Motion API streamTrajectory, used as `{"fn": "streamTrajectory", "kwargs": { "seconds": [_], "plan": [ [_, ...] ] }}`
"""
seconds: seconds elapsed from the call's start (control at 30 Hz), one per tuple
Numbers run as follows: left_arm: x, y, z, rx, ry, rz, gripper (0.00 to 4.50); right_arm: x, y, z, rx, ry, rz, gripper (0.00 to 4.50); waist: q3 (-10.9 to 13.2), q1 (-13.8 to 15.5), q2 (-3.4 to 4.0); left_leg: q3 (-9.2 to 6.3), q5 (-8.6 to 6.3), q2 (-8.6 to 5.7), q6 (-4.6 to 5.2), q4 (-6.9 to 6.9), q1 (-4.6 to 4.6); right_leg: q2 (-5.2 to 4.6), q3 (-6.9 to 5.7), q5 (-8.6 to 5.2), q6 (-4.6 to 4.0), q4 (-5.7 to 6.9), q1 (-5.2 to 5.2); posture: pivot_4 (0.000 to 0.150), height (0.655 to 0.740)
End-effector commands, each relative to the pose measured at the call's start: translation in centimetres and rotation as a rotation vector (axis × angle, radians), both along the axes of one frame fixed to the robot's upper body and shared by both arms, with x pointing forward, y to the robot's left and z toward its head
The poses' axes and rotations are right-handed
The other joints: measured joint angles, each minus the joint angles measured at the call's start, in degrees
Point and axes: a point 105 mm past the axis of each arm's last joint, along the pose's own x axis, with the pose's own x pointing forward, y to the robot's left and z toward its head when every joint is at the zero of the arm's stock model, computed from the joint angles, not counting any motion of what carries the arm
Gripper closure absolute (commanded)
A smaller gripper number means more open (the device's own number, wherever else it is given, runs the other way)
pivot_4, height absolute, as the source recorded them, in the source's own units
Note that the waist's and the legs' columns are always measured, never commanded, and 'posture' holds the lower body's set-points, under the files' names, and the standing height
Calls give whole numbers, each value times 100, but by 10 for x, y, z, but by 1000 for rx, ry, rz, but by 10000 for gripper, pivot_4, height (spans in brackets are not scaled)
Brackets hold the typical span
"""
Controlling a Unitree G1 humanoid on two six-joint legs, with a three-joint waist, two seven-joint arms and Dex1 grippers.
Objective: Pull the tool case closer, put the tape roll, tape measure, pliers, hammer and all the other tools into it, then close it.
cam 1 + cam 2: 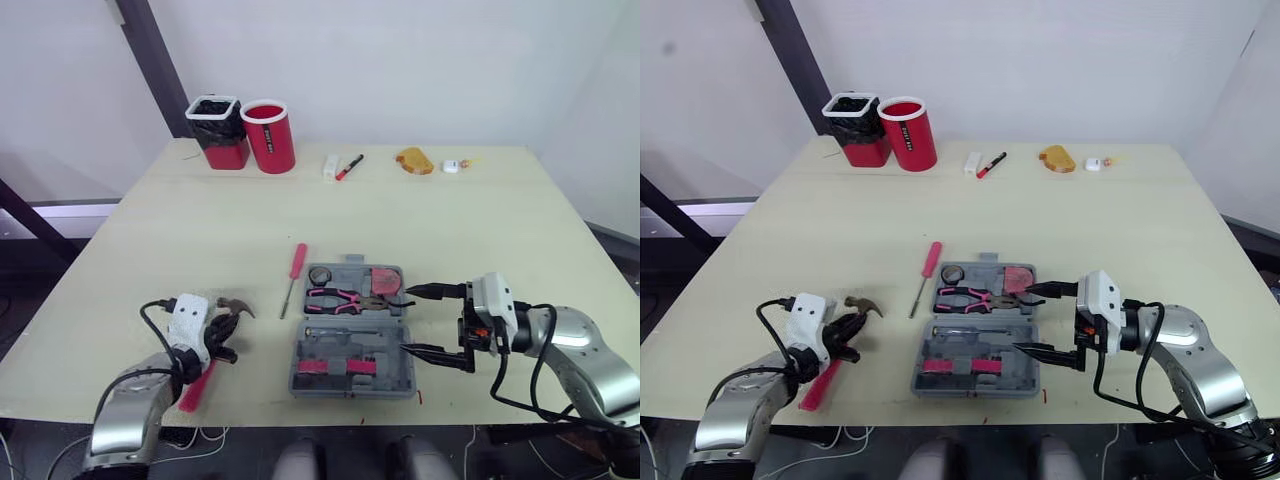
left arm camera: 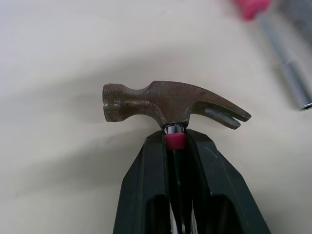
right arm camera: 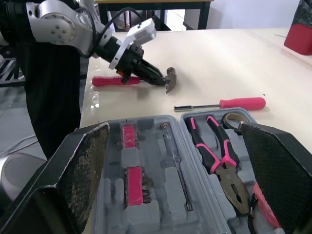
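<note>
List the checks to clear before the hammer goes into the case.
1. Left pincer shut on the brown-headed, pink-handled hammer: ok.
2. Grey plastic tool case open: ok.
3. Right pincer open, fingers flanking the case: ok.
4. Pink-handled pliers seated in the case: ok.
5. Pink-handled screwdriver packed: not ok, it lies on the pale table beside the case.
6. Free slot for the hammer: cannot tell.
</note>
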Motion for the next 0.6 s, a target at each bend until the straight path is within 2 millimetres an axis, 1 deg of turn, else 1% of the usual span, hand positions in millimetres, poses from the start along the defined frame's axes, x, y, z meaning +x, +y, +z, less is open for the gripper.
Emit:
{"fn": "streamTrajectory", "kwargs": {
  "seconds": [0.03, 0.2, 0.3, 0.4, 0.6],
  "plan": [
    [-3, -9, 29, 5, -64, -176, 44397, -1, -7, 9, 26, -29, -12, 0, 1, -2, -1, 4, 0, 0, 0, 0, -2, 0, -3, 0, 0, -1, 0, 1500, 7400],
    [-6, -16, 51, 58, -61, -373, 44397, 0, -14, 7, 15, -22, -22, 0, 3, -2, 3, 15, 0, 2, 0, -2, -2, 1, -3, -1, -1, -2, -2, 1500, 7400],
    [-5, -38, 62, 161, -53, -562, 44397, 0, -19, 3, 16, -16, -40, 0, 5, 22, 3, 18, 0, 2, 0, -2, -1, 0, -2, -1, -1, -1, -2, 1500, 7400],
    [-4, -53, 67, 189, -42, -656, 44397, 1, -23, 0, 16, -14, -50, 0, 6, 36, 5, 20, 0, -1, 0, -2, -4, 1, -1, 0, 1, -10, -1, 1500, 7400],
    [-2, -99, 79, 234, -53, -884, 44397, -4, -43, -8, -12, -13, -88, 0, 8, 27, 7, 20, 0, 0, 0, -2, -8, 6, 0, 0, 1, -12, -1, 1500, 7400]
  ]
}}
